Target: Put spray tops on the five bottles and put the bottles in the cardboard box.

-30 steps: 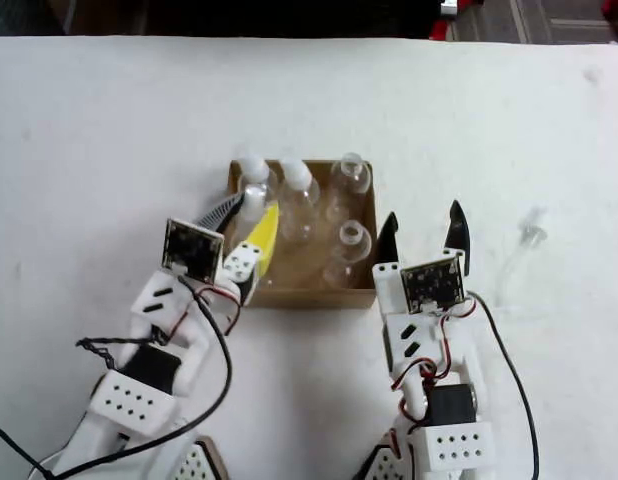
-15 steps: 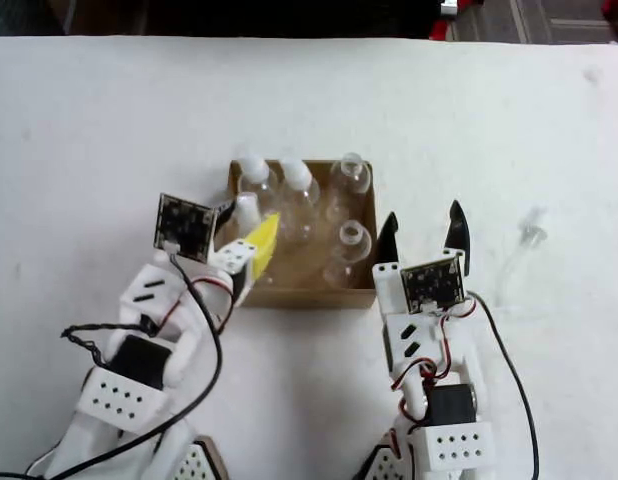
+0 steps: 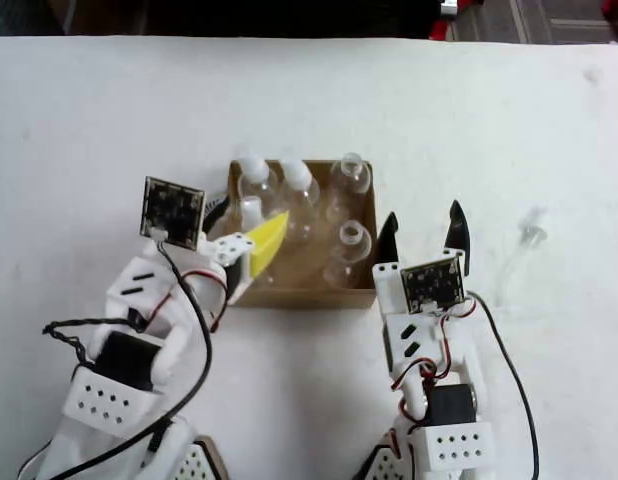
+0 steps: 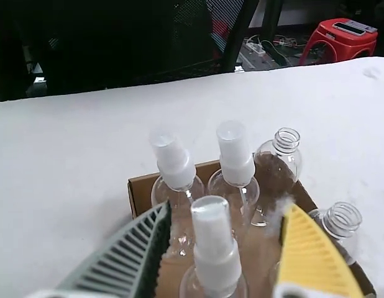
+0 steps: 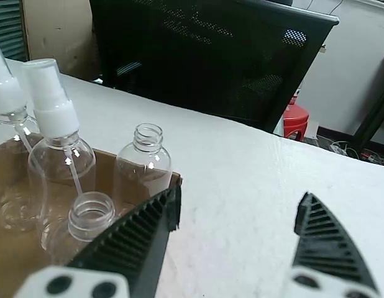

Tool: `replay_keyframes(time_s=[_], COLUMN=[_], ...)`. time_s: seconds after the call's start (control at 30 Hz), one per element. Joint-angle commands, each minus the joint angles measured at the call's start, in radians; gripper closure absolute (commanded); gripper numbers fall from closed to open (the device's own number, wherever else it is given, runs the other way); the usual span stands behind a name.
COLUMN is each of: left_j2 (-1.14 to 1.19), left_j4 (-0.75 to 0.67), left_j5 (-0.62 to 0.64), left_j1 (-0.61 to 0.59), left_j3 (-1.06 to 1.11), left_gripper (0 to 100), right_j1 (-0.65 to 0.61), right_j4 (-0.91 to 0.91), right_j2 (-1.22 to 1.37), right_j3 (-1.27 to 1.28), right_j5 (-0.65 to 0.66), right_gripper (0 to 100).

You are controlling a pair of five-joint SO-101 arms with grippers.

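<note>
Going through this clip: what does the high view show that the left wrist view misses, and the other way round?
The high view adds the right end effector, open beside the cardboard box. It also shows what looks like a loose spray top lying on the table to the box's right. The left wrist view adds the room behind the table, including a red stool. Both share the box holding three capped bottles and two uncapped bottles, with the left end effector open around the front capped bottle.
</note>
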Motion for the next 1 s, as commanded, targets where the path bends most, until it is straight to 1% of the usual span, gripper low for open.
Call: replay_keyframes(time_s=[0.0, 0.3, 0.47, 0.57, 0.67, 0.73, 0.83, 0.97], left_j2=[-0.022, -0.041, -0.216, -0.344, -0.407, -0.39, -0.291, -0.101], left_j4=[0.003, 0.014, 0.147, 0.17, 0.12, 0.061, 0.031, 0.097], left_j5=[0.005, 0.005, 0.003, 0.002, -0.048, -0.04, -0.048, -0.054], left_j1=[-0.01, 0.001, 0.082, 0.087, 0.027, -0.042, -0.114, -0.17], left_j3=[-0.058, -0.057, -0.057, -0.026, 0.04, 0.071, 0.031, -0.137], left_gripper=[73, 74, 73, 73, 74, 75, 82, 95], right_j1=[-0.005, -0.005, -0.005, -0.005, -0.007, -0.007, -0.028, -0.027], right_j4=[0.002, 0.002, 0.002, 0.002, 0.002, 0.002, 0.005, 0.005], right_j2=[0.002, 0.002, 0.002, 0.002, 0.002, 0.002, 0.002, 0.002], right_j3=[0.006, 0.006, 0.006, 0.006, 0.006, 0.006, 0.006, 0.006], right_j5=[0.014, 0.014, 0.014, 0.014, 0.014, 0.014, 0.014, 0.014], right_gripper=[73.0, 73.0, 73.0, 73.0, 73.0, 73.0, 73.0, 73.0])
